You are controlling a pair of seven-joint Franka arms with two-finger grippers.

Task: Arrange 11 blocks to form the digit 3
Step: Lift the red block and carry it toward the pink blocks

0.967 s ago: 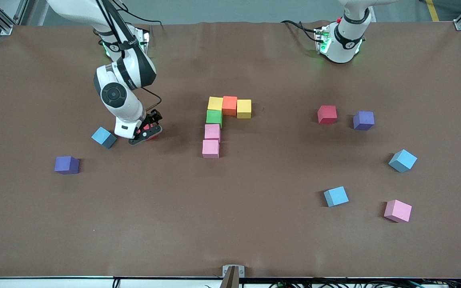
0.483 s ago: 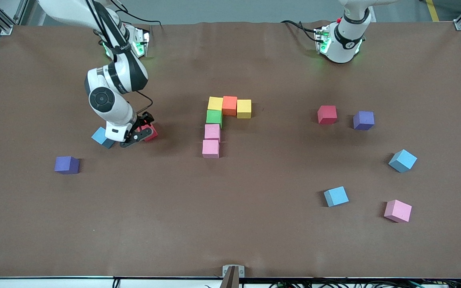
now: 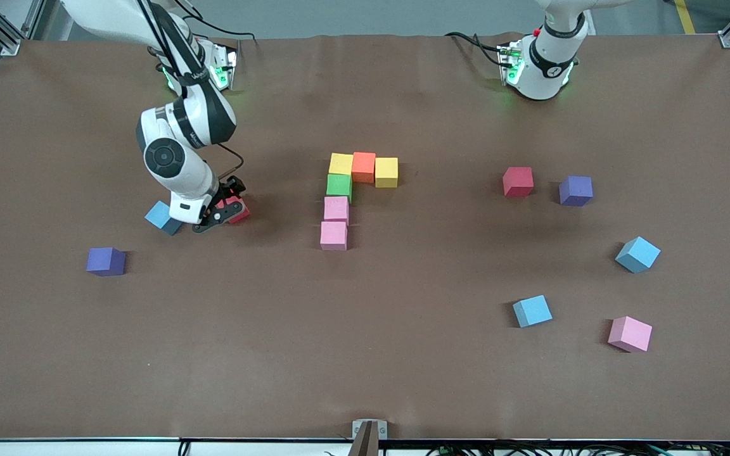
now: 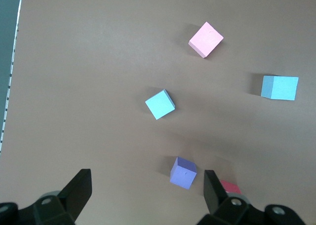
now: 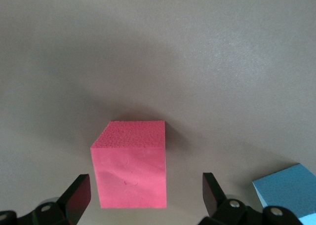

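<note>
Your right gripper (image 3: 220, 214) gapes, straddling red block (image 5: 131, 166), blue block (image 3: 163, 217) crowding beside; left gripper (image 4: 145, 193) waits agape

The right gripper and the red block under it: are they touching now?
Apart. In the right wrist view the red block lies between the open fingers of the right gripper, with bare table between it and each finger.

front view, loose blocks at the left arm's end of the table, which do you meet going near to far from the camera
pink block → light blue block → second light blue block → farthest, about level with each other, purple cube and red block
</note>
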